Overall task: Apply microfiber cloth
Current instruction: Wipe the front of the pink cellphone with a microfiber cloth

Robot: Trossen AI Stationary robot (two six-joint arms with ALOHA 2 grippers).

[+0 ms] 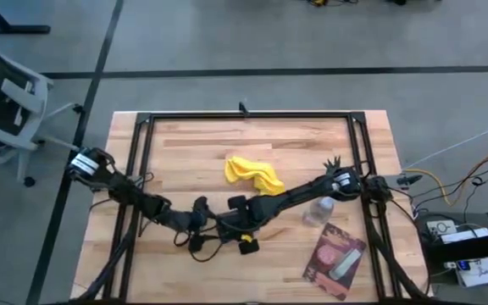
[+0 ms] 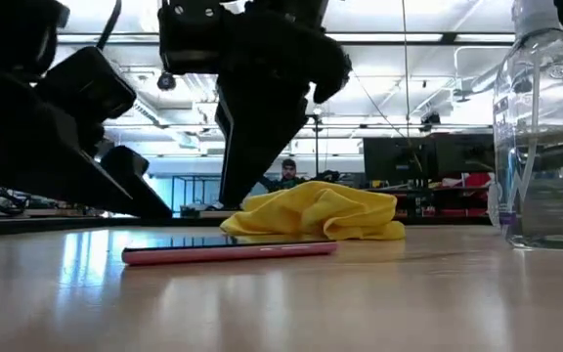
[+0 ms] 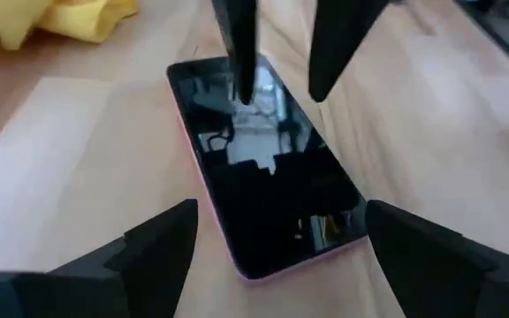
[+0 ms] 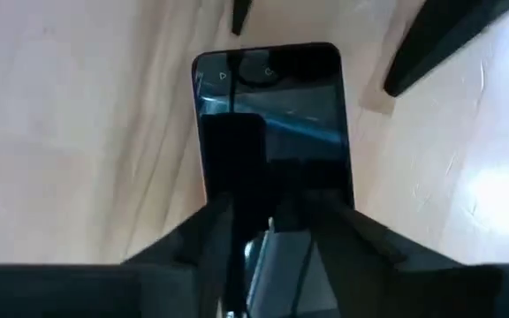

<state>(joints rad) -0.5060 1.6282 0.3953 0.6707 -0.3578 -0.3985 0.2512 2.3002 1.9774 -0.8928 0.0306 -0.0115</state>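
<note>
The yellow microfiber cloth (image 1: 252, 172) lies bunched on the wooden table, past the grippers on the far side, and no gripper touches it (image 2: 316, 213). A phone in a pink case (image 3: 263, 177) lies flat, screen up, between the two grippers. My left gripper (image 3: 281, 212) is open, with a finger on either side of one end of the phone and clear of it. My right gripper (image 3: 281, 93) is open over the phone's other end. Both of its fingers (image 3: 241, 62) are over the screen. My right gripper comes at the phone from above, fingers pointing down. Its fingertips hover clear above the screen near the phone's end (image 3: 228, 88). The phone lies flat on the table.
A clear spray bottle (image 1: 318, 212) stands right of the grippers, under the right arm. A pink-and-dark flat packet (image 1: 335, 254) lies at the near right. A black frame (image 1: 244, 116) runs around the tabletop. Bare wood (image 1: 185, 161) lies left of the cloth.
</note>
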